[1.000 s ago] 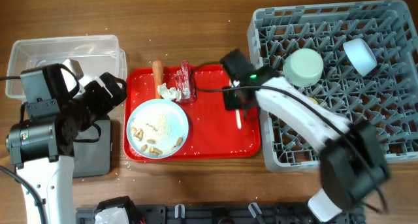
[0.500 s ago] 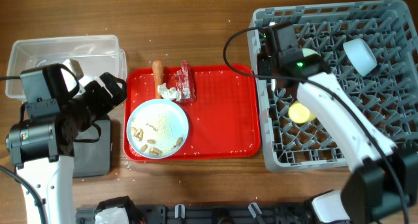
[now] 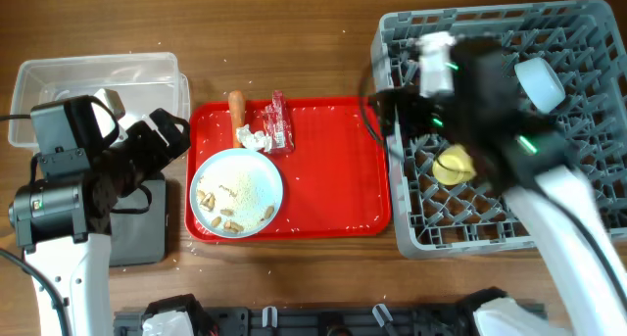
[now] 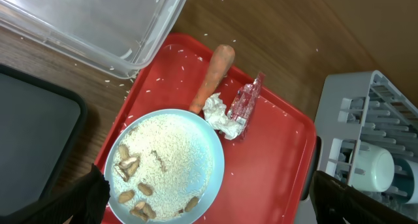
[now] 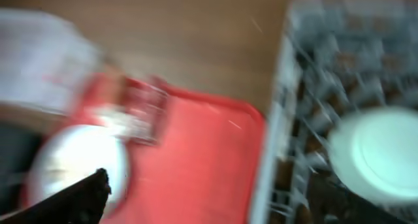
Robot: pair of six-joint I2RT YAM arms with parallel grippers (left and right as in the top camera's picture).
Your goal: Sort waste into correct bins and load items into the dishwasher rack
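The pale-blue plate (image 3: 238, 192) with beige crumbs lies on the red tray (image 3: 333, 179). Behind it are the orange-brown stick (image 3: 236, 106), the white tissue (image 3: 253, 138) and the red wrapper (image 3: 276, 120). My left gripper (image 4: 215, 208) hangs open near the red tray's left edge. My right gripper (image 5: 202, 204) is open and empty, blurred by motion, over the left edge of the grey rack (image 3: 588, 209). A pale green bowl (image 5: 379, 152) sits in the rack and a light-blue bowl (image 3: 541, 81) stands further right. The spoon is hidden.
A clear tub (image 3: 98, 76) stands at the back left, and a black tray (image 3: 142, 228) lies in front of it under my left arm. A small yellow round thing (image 3: 454, 165) lies in the rack.
My right arm has swung from the red tray to over the rack with the white spoon, and its jaws went from shut to open. The left arm has not moved.
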